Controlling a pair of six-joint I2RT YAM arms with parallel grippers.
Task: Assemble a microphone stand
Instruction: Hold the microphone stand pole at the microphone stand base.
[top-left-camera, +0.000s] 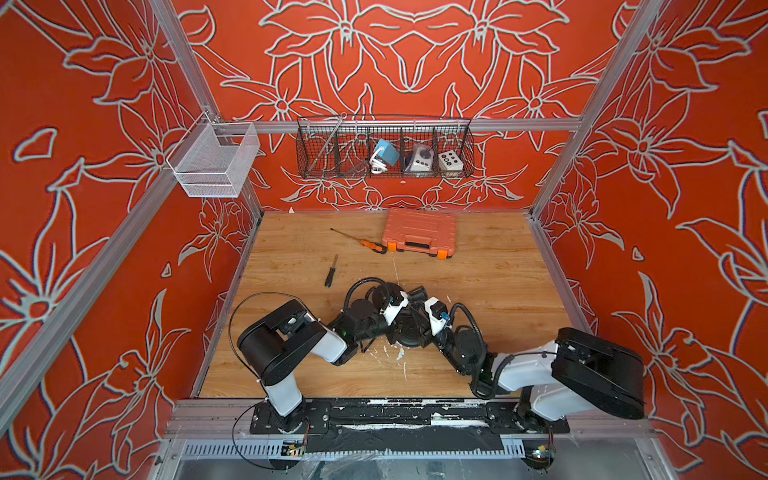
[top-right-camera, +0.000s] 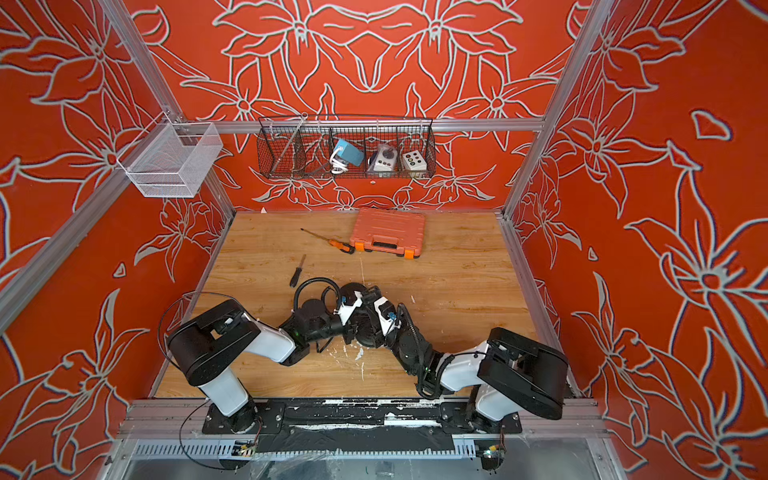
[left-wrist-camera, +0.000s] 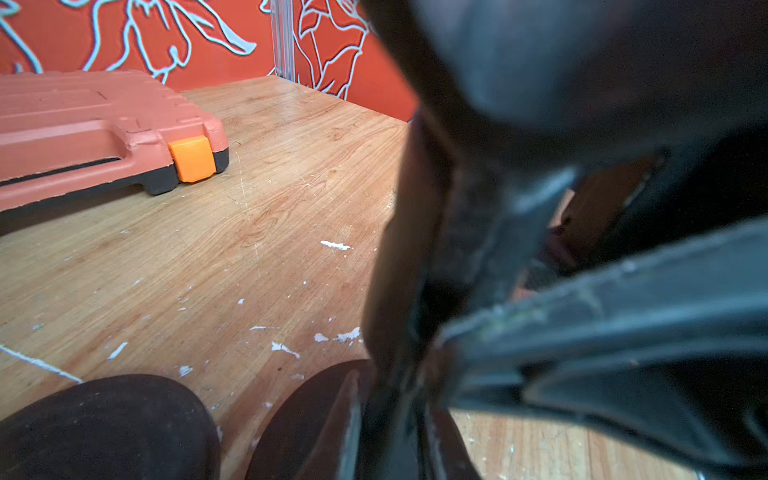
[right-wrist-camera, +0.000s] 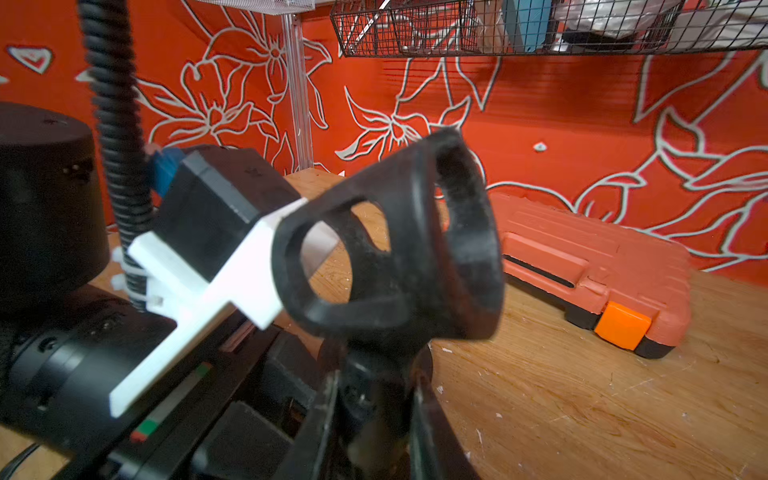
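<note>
Right gripper (right-wrist-camera: 374, 409) was clamped on the stem of the black mic clip (right-wrist-camera: 415, 266), fingers (right-wrist-camera: 326, 419) tight on either side. The clip stood above the jaws, tilted, its open cup facing the back wall and the orange toolbox (right-wrist-camera: 590, 266). Left gripper (left-wrist-camera: 388, 399) had its jaws pinched almost together; with the close blur I could not tell what, if anything, sat between them. Both wrists met low over the wooden table (top-left-camera: 498, 282), near the middle and toward the front edge, so the clip was there too, held up off the wood. The left wrist camera's white mount (right-wrist-camera: 216, 282) was just beside the clip. The clip was hard to pick out in both top views among black arm parts. The toolbox lay shut at the back of the table, about centre. Orange-handled screwdriver (top-left-camera: 372, 245) lay at its front corner, touching or just beside, could not tell. Black screwdriver (top-left-camera: 331, 274) lay apart, nearer the arms. Black wire basket (top-left-camera: 307, 145) hung on the back rail with small devices inside. White mesh basket (top-left-camera: 208, 166) hung at the left rail.
</note>
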